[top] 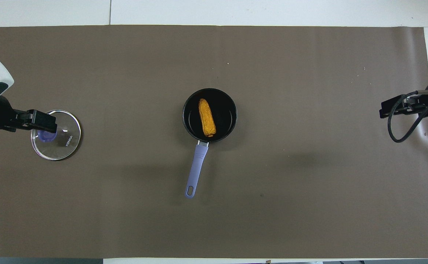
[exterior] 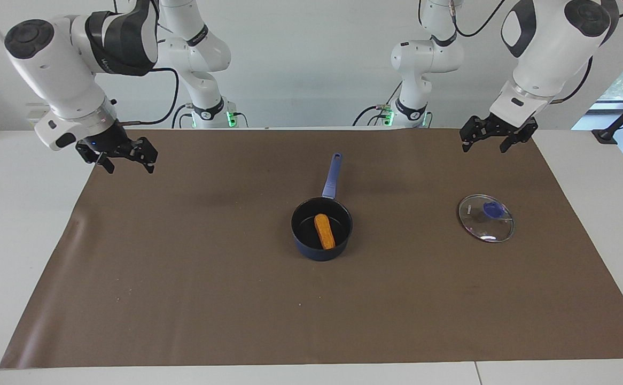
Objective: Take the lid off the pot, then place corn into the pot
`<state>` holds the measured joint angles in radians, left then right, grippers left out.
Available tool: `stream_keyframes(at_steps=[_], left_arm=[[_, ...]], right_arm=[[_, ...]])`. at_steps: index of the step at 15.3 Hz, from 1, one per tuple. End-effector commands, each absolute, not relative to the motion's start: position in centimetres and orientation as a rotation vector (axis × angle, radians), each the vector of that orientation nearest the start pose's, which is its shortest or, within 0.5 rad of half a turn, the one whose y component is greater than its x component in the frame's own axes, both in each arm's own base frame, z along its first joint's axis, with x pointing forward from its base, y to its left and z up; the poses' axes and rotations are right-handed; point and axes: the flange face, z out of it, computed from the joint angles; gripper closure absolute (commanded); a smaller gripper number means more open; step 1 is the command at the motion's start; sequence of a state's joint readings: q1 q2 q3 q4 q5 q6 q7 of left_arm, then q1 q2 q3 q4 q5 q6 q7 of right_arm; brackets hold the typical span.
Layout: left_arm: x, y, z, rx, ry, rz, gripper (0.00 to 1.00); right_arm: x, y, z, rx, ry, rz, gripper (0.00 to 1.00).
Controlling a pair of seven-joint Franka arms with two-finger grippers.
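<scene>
Facing view, left to right: the right gripper [exterior: 125, 160] is being held up in the air at the upper left of the frame, over the brown mat's [exterior: 194, 299] edge at the right arm's end of the table [exterior: 17, 256]; its fingers are being kept apart, nothing is being gripped. At frame centre the pot [exterior: 321, 229] is being seen uncovered on the mat, its light blue handle [exterior: 332, 176] pointing up the frame toward the robots. The corn [exterior: 324, 231] is lying inside the pot, on the black bottom, roughly in line with the handle. At right of centre the lid [exterior: 485, 217] is lying flat on the mat, knob up, well apart from the pot, toward the left arm's end. At the upper right the left gripper [exterior: 491, 139] is being held in the air over the left arm's end of the mat, higher in the frame than the lid and clear of it; its fingers are being kept apart, empty. In the overhead view the left gripper [top: 37, 123] is overlapping the lid's [top: 61, 141] rim at the left of the frame, but no contact is being shown in the facing view.
</scene>
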<state>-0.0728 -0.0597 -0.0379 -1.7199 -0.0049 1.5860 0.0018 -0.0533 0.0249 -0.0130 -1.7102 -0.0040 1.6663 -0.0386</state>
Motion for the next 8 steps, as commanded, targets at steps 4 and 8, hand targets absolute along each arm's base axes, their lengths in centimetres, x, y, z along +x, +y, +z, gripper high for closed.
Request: stream_keyframes(at_steps=[4,8], left_arm=[[53.21,-6.13,59.48,-3.149,0.139,0.081,0.00],[53.20,-5.88,59.30,-3.149,0.136,0.084,0.00]], right_arm=[[55.67,-3.44,56.61,-3.146,0.003,0.117,0.00],[55.71,-3.44,56.51,-3.146,0.003,0.112,0.00]])
